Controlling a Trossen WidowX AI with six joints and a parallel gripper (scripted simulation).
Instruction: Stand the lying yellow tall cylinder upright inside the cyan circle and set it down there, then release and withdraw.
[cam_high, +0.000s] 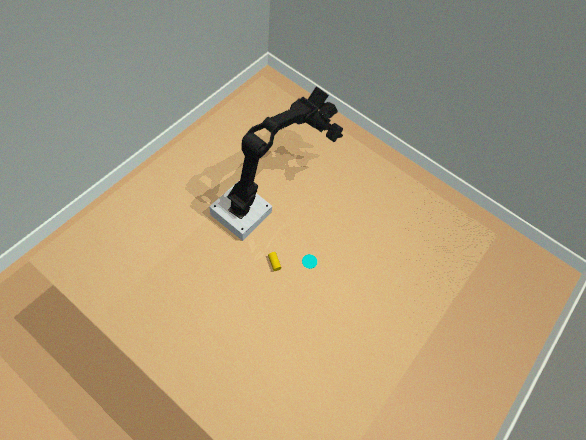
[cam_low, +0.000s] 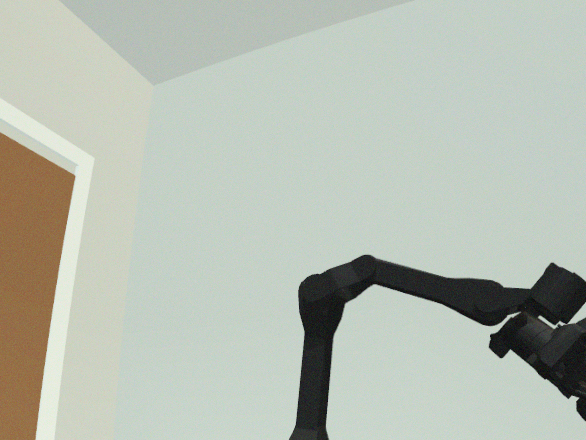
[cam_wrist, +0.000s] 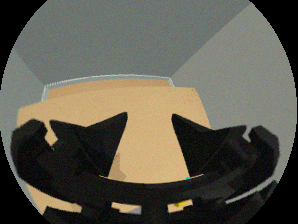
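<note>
The yellow tall cylinder (cam_high: 274, 261) lies on its side on the tan floor, in front of the arm's grey base (cam_high: 241, 211). The cyan circle (cam_high: 309, 261) is a small flat disc just to the right of the cylinder, apart from it. My gripper (cam_high: 334, 132) (cam_wrist: 149, 115) is open and empty. It is held high in the air, far behind the cylinder and the circle, near the back right wall. In the wrist view only floor and the room corner show between the fingers. In the exterior view the fingertips are cut off at the right edge.
Grey walls with a pale skirting (cam_high: 430, 165) border the floor at the back left and back right. The arm (cam_high: 252, 150) (cam_low: 320, 320) rises from the base and bends toward the back right wall.
</note>
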